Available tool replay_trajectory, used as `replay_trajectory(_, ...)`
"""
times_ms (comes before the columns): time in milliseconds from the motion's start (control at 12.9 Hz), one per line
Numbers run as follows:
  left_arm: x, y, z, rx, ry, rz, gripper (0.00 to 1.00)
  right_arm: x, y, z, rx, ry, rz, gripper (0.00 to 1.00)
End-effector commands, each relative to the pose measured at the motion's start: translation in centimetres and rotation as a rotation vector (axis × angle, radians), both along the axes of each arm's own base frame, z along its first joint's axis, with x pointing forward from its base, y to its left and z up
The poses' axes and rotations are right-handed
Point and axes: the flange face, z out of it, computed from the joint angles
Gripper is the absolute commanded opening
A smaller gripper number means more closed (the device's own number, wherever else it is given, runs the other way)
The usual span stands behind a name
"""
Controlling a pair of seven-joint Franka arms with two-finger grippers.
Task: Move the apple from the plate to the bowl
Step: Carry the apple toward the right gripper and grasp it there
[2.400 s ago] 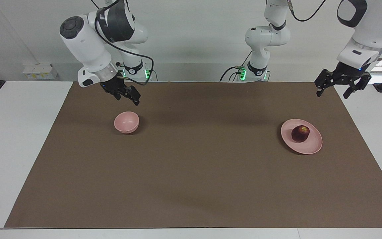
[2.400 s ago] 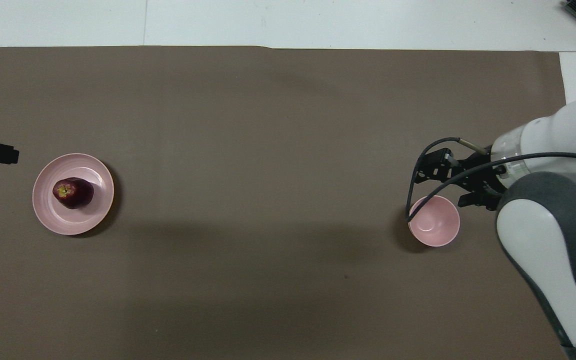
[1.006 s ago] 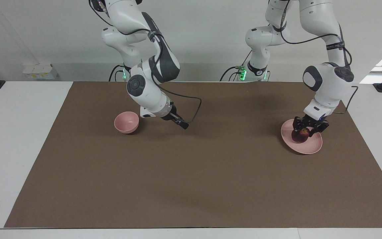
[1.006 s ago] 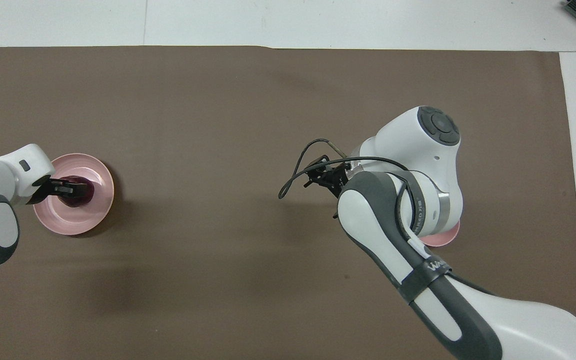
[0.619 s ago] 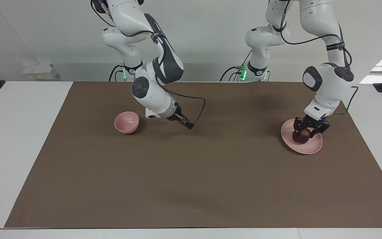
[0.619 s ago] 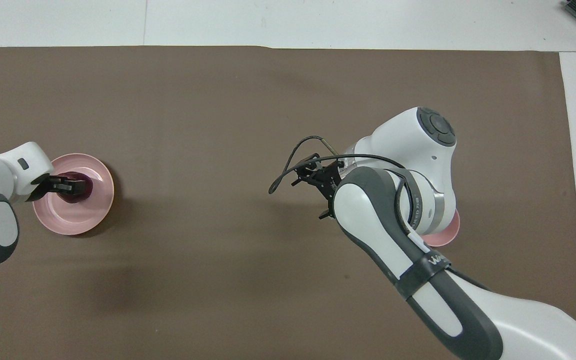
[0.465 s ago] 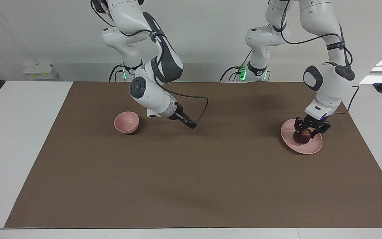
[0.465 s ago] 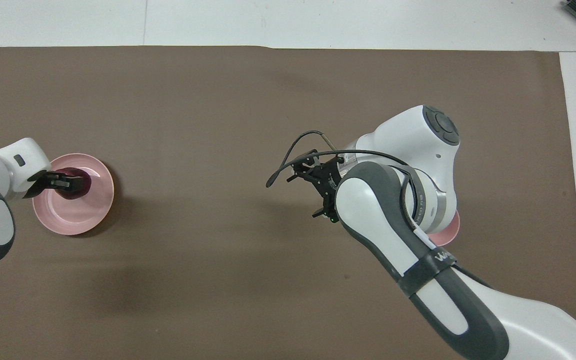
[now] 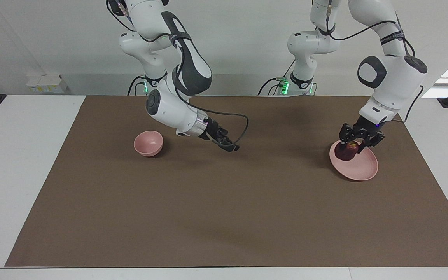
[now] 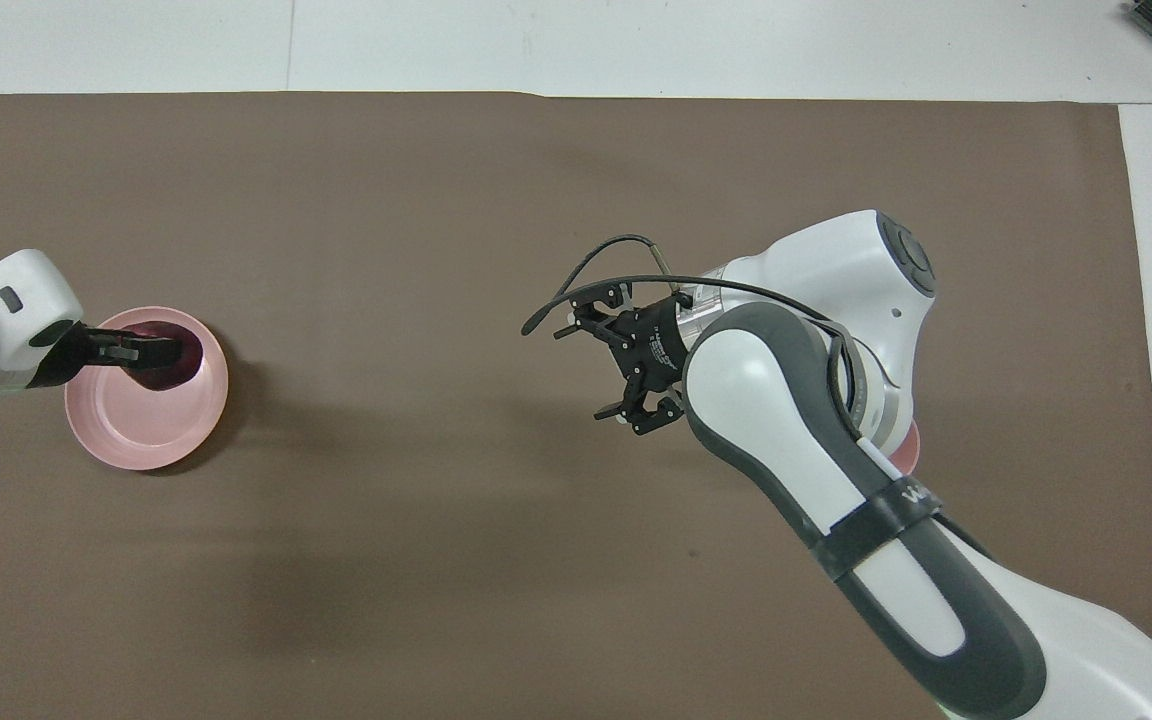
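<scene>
while the left pincer [image 9: 347, 146] grips the apple [image 9: 345, 151] just above the plate [image 9: 358, 167], the open right pincer [image 9: 230, 146] waits empty; transfer to the bowl [image 9: 148, 143] remains.

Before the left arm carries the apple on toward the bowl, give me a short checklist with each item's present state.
1. Left gripper jaws shut on the apple: ok.
2. Apple lifted off the plate: ok by the facing view, where it hangs over the plate's rim on the side toward the bowl; how much clearance it has, cannot tell.
3. Bowl upright and with nothing in it: ok.
4. Right gripper free to receive, jaws open, over the brown mat between bowl and plate: ok.
5. Straight path from plate to bowl unobstructed: not ok, the right arm hangs across it beside the bowl.
</scene>
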Motion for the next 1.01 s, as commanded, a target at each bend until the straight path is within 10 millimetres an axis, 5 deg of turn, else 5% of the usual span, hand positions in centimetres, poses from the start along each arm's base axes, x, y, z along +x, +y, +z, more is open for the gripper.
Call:
replay_trajectory(0,-0.8,-4.9,0.3,-0.093,0.027,0.040,0.00,-0.5,2.5,1.0,0.069,-0.007,-0.084,1.00)
replay_trajectory(310,-2.6,-13.2,1.3,-0.172,0.030,0.101,0.00,-1.5,5.1,1.2,0.065,-0.030,-0.120,1.00)
replay_trajectory(929,-5.7,-22.6,2.9,-0.247,0.023,0.179,0.00,-2.1,6.1,1.4,0.067,0.030,-0.160,1.00)
